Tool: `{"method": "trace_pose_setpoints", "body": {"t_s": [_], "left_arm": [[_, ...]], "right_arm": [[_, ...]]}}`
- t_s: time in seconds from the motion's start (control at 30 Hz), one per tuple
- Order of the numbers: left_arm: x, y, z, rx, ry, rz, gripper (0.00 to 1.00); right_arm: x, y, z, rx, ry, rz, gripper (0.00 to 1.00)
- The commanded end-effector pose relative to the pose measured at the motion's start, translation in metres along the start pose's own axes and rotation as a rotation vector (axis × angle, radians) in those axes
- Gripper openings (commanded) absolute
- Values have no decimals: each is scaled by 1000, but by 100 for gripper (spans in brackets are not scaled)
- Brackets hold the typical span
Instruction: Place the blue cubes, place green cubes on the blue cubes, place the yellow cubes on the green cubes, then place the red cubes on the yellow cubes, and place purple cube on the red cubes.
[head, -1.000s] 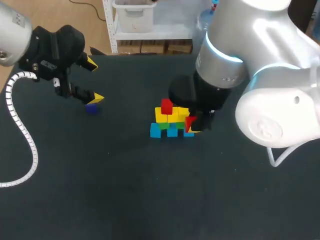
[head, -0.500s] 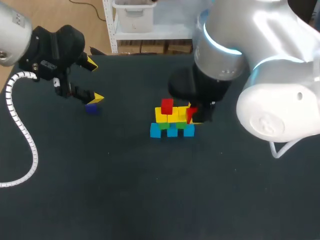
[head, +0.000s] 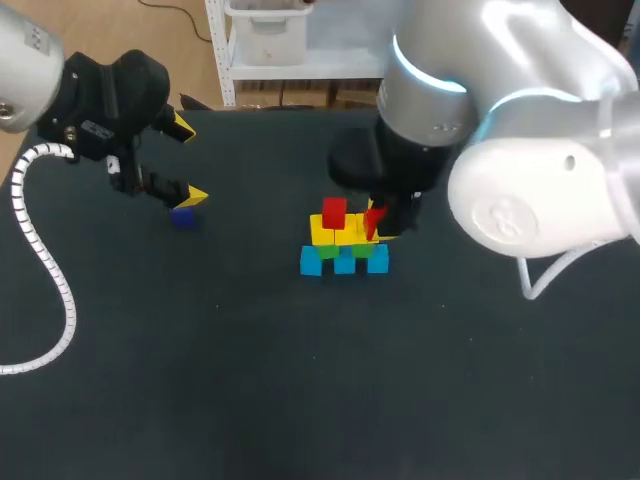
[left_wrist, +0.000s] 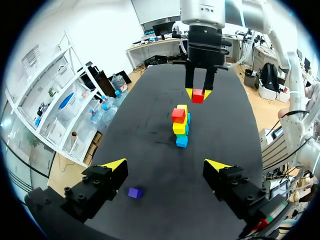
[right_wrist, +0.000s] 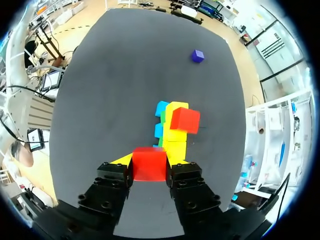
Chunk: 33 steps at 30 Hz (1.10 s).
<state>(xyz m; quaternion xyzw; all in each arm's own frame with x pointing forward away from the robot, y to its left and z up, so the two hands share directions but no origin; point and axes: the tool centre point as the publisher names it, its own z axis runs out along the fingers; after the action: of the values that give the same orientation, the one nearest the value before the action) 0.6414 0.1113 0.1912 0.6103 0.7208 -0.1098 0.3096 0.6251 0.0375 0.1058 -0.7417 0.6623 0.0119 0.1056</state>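
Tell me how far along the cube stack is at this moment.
Done: blue cubes, green cubes and yellow cubes are layered, with one red cube on top. In hand: the right gripper holds a second red cube near the stack's top. Left: setting it down, then adding the purple cube, which lies below the open left gripper.

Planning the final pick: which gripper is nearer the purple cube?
Left. The left gripper hangs high over the purple cube; right gripper holds a red cube over the stack.
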Motion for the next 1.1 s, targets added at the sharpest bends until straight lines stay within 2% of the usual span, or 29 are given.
{"method": "trace_pose_setpoints", "body": {"t_s": [0.03, 0.5, 1.1], "left_arm": [[1, 0, 0, 0, -2, 0, 100], [1, 0, 0, 0, -2, 0, 100], [1, 0, 0, 0, -2, 0, 100]], "right_arm": [[-6, -6, 0, -21, 3, -8, 0], [-6, -7, 11, -65, -28, -6, 0], [-7, -11, 18, -81, -8, -22, 0]]}}
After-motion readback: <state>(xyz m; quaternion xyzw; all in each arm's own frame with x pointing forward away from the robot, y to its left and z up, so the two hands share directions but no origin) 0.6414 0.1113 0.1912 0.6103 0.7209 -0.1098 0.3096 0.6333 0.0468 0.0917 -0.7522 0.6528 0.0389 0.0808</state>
